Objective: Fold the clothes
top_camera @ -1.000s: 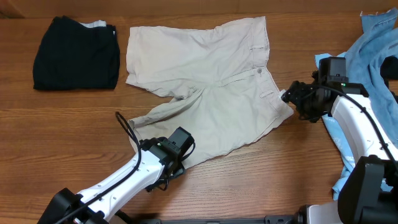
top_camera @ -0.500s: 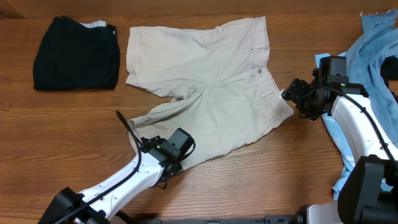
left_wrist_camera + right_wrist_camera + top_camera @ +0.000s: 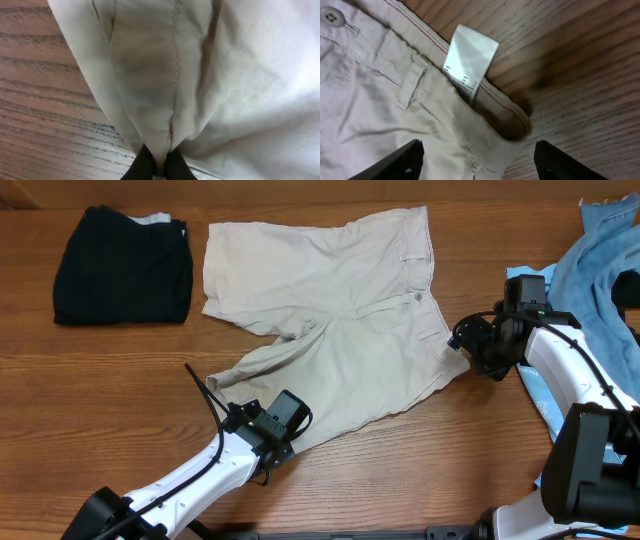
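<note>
wooden table point(image 3: 120, 370) carries beige shorts point(image 3: 340, 330), black garment point(image 3: 122, 265), denim point(image 3: 600, 260).

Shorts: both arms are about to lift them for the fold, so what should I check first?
1. Hem grip: left gripper shut on the shorts: ok.
2. Waistband grip: right gripper closed on the waistband corner: not ok, jaws open, corner not gripped.
3. The label clear of the right gripper: ok.
4. The black garment apart from the shorts: ok.
5. How many layers the left pinch holds: cannot tell.
</note>
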Available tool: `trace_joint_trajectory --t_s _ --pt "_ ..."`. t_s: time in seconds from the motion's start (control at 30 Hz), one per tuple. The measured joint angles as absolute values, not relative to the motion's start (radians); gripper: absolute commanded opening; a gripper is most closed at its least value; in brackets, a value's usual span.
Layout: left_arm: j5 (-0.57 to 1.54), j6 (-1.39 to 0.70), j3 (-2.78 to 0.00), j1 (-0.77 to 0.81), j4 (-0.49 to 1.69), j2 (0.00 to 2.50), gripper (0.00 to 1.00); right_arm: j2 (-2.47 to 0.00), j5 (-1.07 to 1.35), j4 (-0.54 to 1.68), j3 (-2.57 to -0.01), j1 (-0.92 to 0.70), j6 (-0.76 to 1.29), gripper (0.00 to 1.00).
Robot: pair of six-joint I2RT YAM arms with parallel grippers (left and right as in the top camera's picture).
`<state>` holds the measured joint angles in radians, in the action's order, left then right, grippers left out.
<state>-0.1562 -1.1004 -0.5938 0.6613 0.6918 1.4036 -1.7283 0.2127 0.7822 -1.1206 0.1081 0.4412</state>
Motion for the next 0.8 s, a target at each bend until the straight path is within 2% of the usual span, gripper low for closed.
trace_joint_trajectory --t_s 0.17,0.4,0.43,0.5,0.57,0.63,0.67,0.8 --pt "-0.155 -1.100 -0.595 0.661 0.695 1.404 0.04 -1.728 0.213 0.785 -1.098 0.108 0.445 0.68" --pt "-0.154 -1.100 -0.595 0.661 0.695 1.404 0.04 -1.729 0.213 0.650 -0.968 0.103 0.466 0.66" --pt "-0.155 -1.100 -0.595 0.661 0.695 1.404 0.04 -1.729 0.213 0.634 -0.956 0.101 0.467 0.64" --pt "-0.154 -1.100 -0.595 0.661 0.695 1.404 0.04 -1.729 0.213 0.604 -0.942 0.094 0.469 0.50" --pt "-0.154 -1.100 -0.595 0.661 0.695 1.404 0.04 -1.729 0.211 0.574 -0.939 0.084 0.473 0.25" --pt "-0.155 -1.100 -0.595 0.661 0.695 1.404 0.04 -1.729 0.209 0.562 -0.939 0.069 0.473 0.08" --pt "-0.154 -1.100 -0.596 0.661 0.698 1.404 0.04 -1.729 0.209 0.561 -0.939 0.062 0.477 0.04" --pt "-0.134 -1.098 -0.619 0.639 0.790 1.419 0.04 -1.728 0.210 0.576 -0.939 0.059 0.508 0.04"
